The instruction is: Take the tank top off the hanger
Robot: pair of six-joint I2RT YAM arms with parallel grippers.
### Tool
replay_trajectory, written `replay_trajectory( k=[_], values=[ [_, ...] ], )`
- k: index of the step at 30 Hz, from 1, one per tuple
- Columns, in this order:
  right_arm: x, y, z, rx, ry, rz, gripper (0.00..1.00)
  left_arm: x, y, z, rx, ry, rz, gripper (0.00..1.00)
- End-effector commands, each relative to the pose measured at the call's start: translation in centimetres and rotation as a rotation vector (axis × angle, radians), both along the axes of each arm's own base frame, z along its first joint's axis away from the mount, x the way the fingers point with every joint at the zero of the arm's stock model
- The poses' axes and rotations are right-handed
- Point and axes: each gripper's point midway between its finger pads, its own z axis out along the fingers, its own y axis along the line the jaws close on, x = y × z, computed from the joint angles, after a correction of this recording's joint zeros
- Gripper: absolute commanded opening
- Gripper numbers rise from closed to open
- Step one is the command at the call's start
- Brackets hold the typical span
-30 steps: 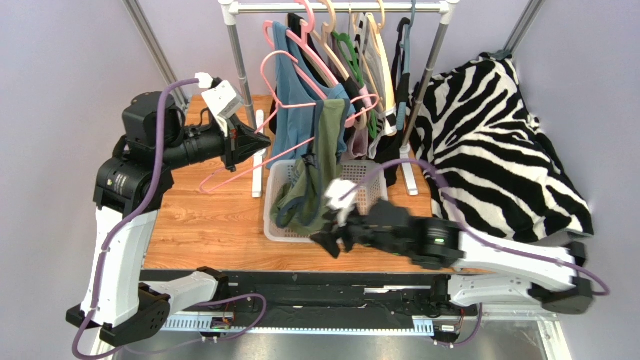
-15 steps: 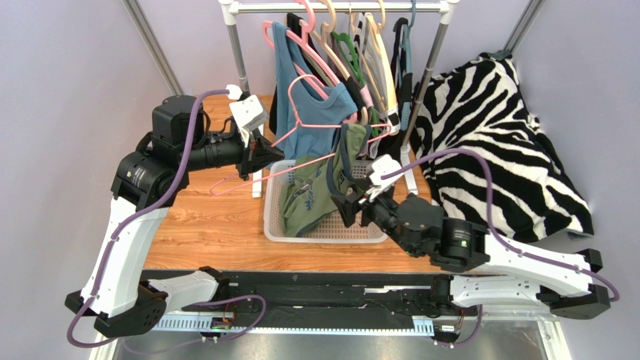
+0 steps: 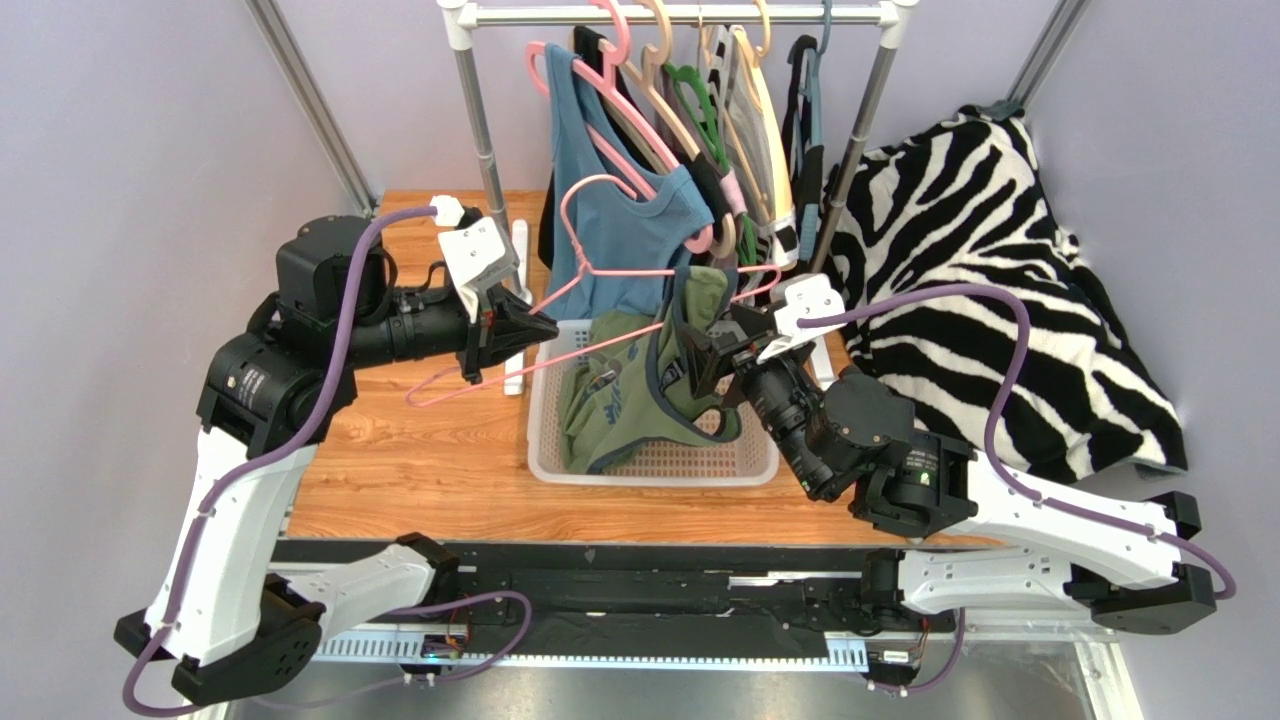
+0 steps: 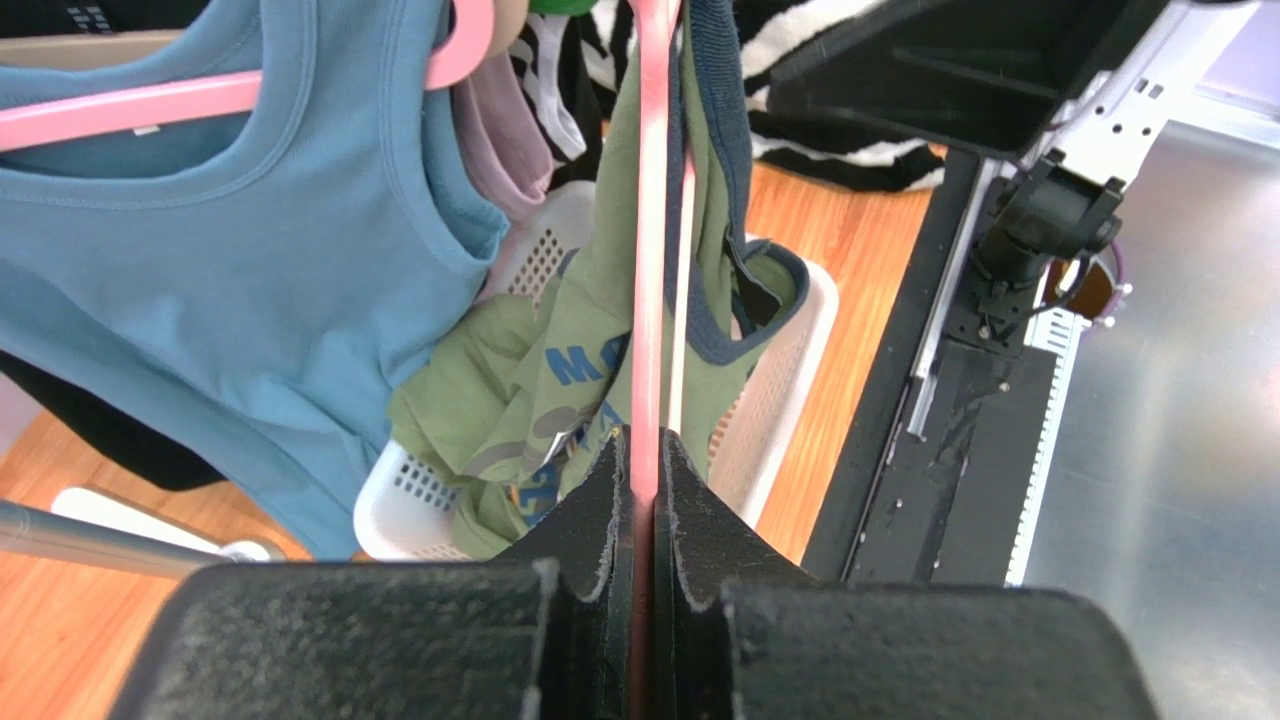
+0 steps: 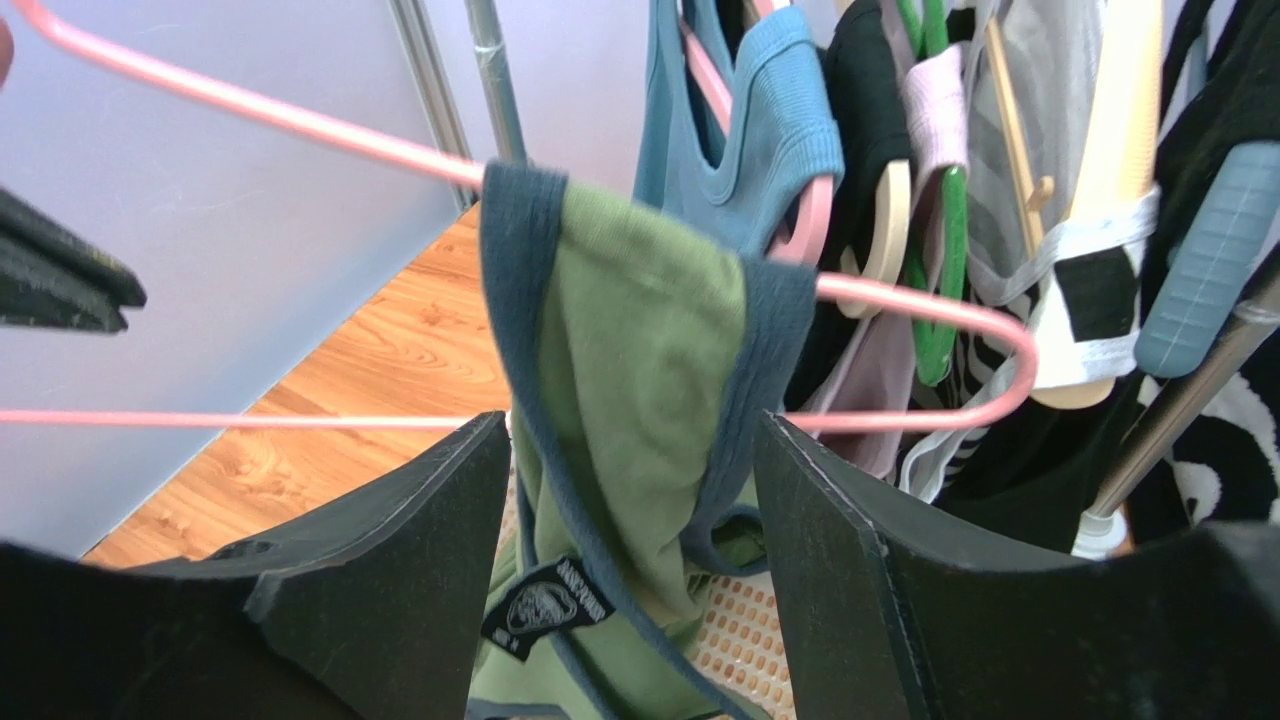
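The green tank top (image 3: 631, 398) with navy trim hangs by one strap over the right end of a pink hanger (image 3: 631, 273). Its body slumps into the white basket (image 3: 646, 477). My left gripper (image 3: 538, 323) is shut on the hanger's left shoulder, holding it out level over the basket. My right gripper (image 3: 706, 348) is open at the hanger's right end. In the right wrist view the strap (image 5: 646, 330) hangs between my right gripper's (image 5: 631, 435) spread fingers, and the hanger's pink end (image 5: 962, 315) curves just beyond it.
A clothes rack (image 3: 676, 15) behind the basket carries several hangers and garments, among them a blue tank top (image 3: 616, 210) on another pink hanger. Its poles (image 3: 489, 135) stand either side. A zebra-print cloth (image 3: 977, 270) fills the right. Wooden tabletop (image 3: 406, 450) lies at left.
My right gripper has risen from the basket's front edge up to the strap at the hanger's right end. My left arm kept the hanger about where it was over the basket.
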Motion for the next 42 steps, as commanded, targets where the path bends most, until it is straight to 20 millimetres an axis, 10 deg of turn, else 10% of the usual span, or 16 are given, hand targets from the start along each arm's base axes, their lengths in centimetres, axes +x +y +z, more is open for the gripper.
replay_trajectory(
  k=[1, 12, 19, 25, 42],
  values=[
    [0.4, -0.5, 3.1, 0.069, -0.040, -0.037, 0.65, -0.8, 0.1, 0.7, -0.009, -0.066, -0.030, 0.00],
    [1.0, 1.4, 2.2, 0.065, -0.021, -0.008, 0.57, -2.1, 0.2, 1.1, -0.021, -0.062, -0.066, 0.00],
    [1.4, 0.1, 2.3, 0.075, -0.024, -0.036, 0.25, -3.0, 0.4, 1.1, -0.023, -0.060, -0.090, 0.00],
    [1.6, -1.7, 2.3, 0.088, -0.026, -0.069, 0.01, -3.0, 0.6, 1.0, -0.017, -0.068, -0.079, 0.00],
    [2.5, -11.2, 4.5, 0.150, -0.049, -0.303, 0.00, -4.5, 1.7, 1.1, 0.026, -0.121, -0.106, 0.00]
  ],
)
